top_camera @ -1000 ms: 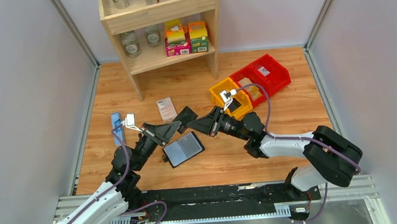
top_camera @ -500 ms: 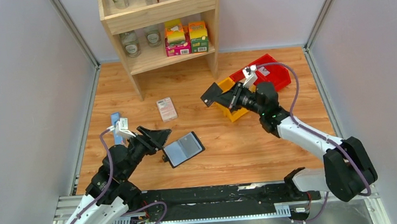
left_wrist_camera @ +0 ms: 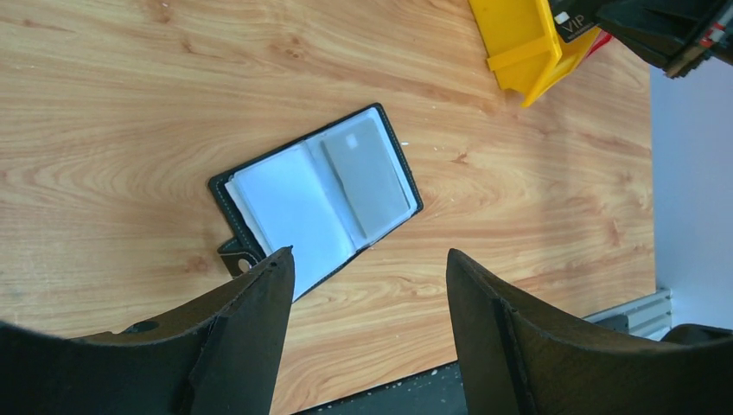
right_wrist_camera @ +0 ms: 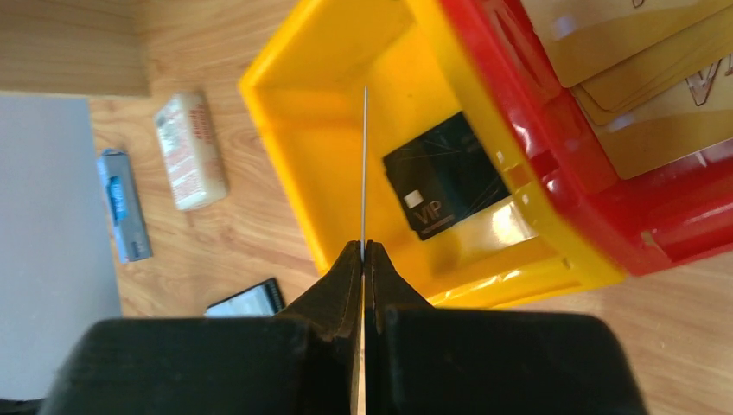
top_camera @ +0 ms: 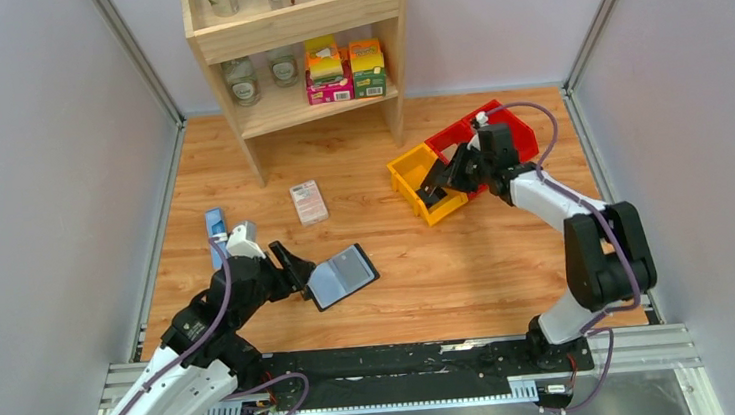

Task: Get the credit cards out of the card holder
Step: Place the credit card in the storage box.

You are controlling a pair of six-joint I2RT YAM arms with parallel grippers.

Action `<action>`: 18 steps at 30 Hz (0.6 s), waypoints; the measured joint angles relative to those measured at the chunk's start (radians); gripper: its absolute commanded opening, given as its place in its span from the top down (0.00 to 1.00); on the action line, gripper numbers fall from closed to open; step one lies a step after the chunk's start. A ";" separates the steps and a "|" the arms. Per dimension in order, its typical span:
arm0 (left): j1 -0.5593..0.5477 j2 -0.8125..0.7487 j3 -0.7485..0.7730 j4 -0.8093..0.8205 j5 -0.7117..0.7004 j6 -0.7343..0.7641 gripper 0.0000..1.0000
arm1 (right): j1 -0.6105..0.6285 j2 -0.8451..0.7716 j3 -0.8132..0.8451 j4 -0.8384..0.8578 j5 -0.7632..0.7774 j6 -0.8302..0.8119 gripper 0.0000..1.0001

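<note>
The black card holder (top_camera: 341, 275) lies open on the wooden floor, pockets up, and a grey card (left_wrist_camera: 367, 177) shows in one clear pocket. My left gripper (top_camera: 288, 265) hovers at its near-left edge, open and empty (left_wrist_camera: 368, 252), with one finger over the snap tab corner. My right gripper (top_camera: 444, 176) is over the yellow bin (top_camera: 406, 174), shut on a thin credit card (right_wrist_camera: 364, 164) that I see edge-on. Another black credit card (right_wrist_camera: 445, 177), marked VIP, lies flat inside the yellow bin (right_wrist_camera: 346, 52).
A red bin (top_camera: 512, 130) holding gold cards (right_wrist_camera: 657, 130) touches the yellow bin's right side. A pink-and-white box (top_camera: 309, 202) and a narrow blue box (top_camera: 215, 226) lie on the floor to the left. A wooden shelf (top_camera: 293, 33) stands at the back.
My left gripper opened and drew back to the holder's near-left side. My right arm swung right with the card, from above the holder to over the yellow bin.
</note>
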 measured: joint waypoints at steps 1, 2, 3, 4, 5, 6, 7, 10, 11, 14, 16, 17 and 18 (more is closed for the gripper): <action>0.000 0.004 0.000 -0.002 0.003 0.001 0.28 | -0.001 0.036 0.019 -0.011 -0.001 -0.005 1.00; 0.000 0.008 0.000 -0.002 0.004 0.003 0.27 | -0.001 0.072 0.035 -0.019 -0.005 -0.007 1.00; 0.000 0.012 0.000 -0.002 0.007 0.005 0.28 | -0.001 0.101 0.047 -0.023 -0.011 -0.008 1.00; 0.000 0.015 0.000 -0.002 0.009 0.007 0.28 | -0.001 0.130 0.056 -0.028 -0.019 -0.007 1.00; 0.000 0.019 0.000 -0.002 0.011 0.008 0.28 | 0.001 0.154 0.063 -0.032 -0.024 -0.007 1.00; 0.000 0.021 0.000 -0.002 0.012 0.008 0.28 | 0.003 0.175 0.071 -0.039 -0.028 -0.006 1.00; 0.000 0.023 0.000 -0.002 0.013 0.008 0.28 | 0.005 0.190 0.076 -0.046 -0.031 -0.006 1.00; 0.000 0.028 -0.006 0.006 0.019 0.008 0.27 | 0.014 0.238 0.109 -0.075 -0.039 -0.002 0.97; 0.000 0.030 -0.010 0.010 0.022 0.008 0.27 | 0.017 0.249 0.119 -0.079 -0.038 -0.002 0.92; 0.000 0.044 -0.019 0.021 0.033 0.007 0.27 | 0.021 0.258 0.131 -0.096 -0.026 -0.001 0.80; 0.000 0.058 -0.023 0.026 0.038 0.007 0.27 | 0.022 0.255 0.132 -0.113 -0.005 -0.004 0.74; 0.000 0.067 -0.023 0.029 0.042 0.007 0.27 | 0.022 0.253 0.131 -0.126 0.008 -0.008 0.71; 0.000 0.074 -0.023 0.032 0.043 0.007 0.28 | 0.022 0.248 0.130 -0.138 0.021 -0.011 0.69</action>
